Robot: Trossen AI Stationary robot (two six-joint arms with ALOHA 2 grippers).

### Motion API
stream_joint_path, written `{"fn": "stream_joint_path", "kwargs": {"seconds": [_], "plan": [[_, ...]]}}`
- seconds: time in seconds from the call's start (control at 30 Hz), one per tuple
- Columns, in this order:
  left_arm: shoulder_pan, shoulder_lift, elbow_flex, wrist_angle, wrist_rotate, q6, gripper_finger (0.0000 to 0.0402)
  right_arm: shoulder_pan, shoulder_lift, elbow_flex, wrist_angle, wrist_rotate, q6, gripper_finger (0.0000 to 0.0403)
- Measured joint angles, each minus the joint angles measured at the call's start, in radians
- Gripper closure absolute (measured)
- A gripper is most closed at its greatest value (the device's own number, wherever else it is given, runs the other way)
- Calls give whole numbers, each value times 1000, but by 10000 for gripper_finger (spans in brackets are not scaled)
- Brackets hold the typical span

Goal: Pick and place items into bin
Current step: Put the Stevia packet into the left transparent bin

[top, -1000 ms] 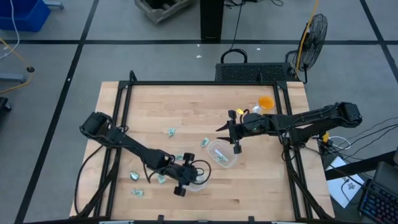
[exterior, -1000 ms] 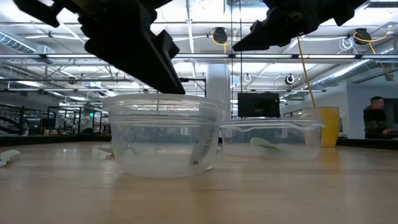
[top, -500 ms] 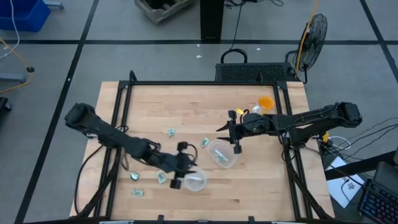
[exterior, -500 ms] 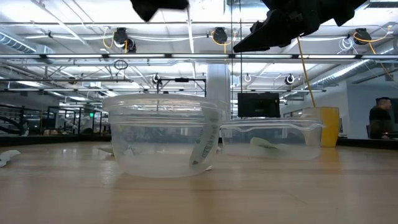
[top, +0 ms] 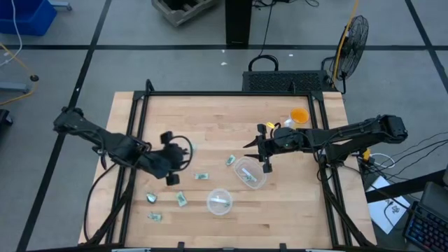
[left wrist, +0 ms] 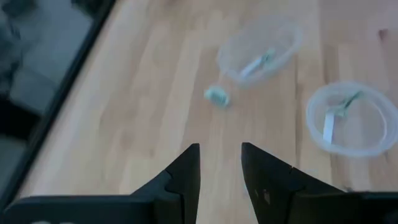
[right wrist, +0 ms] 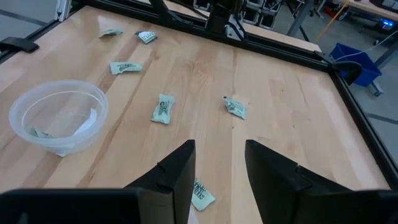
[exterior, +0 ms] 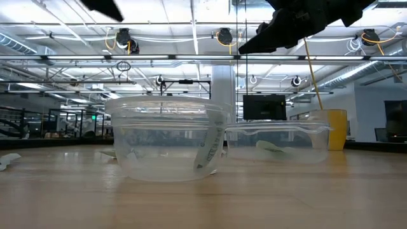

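Note:
Several small green-and-white wrapped pieces lie loose on the wooden table (top: 210,119), among them one (top: 201,176) and another (top: 229,160). More lie at the near left (top: 151,199). A clear round cup (top: 219,201) near the front edge holds a piece. A second clear cup (top: 250,173) also holds one. My left gripper (top: 175,159) is open and empty above the table, left of both cups; it also shows in its wrist view (left wrist: 221,165). My right gripper (top: 252,147) hangs open and empty above the second cup's far side (right wrist: 217,168).
An orange cup (top: 299,116) stands at the far right, behind the right arm. A black frame (top: 140,105) runs along the table's edges. Bare wood lies along the far side and the front right (top: 301,217).
My left gripper has drawn back from above the near clear cup toward the table's left and far side, rising out of the low view. The cup now stands uncovered with a piece inside.

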Motion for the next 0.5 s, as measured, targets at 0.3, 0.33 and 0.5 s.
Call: {"fn": "stream_joint_path", "kwargs": {"seconds": [0.3,0.33,0.5], "plan": [[-122,32,-166,-42,235,-405,277,0,0,-43,20,1,20,271],[-146,40,-195,-32,256,-463,277,0,0,-54,27,1,17,271],[-247,109,-288,22,453,-868,277,0,0,-70,66,-1,24,271]]}}
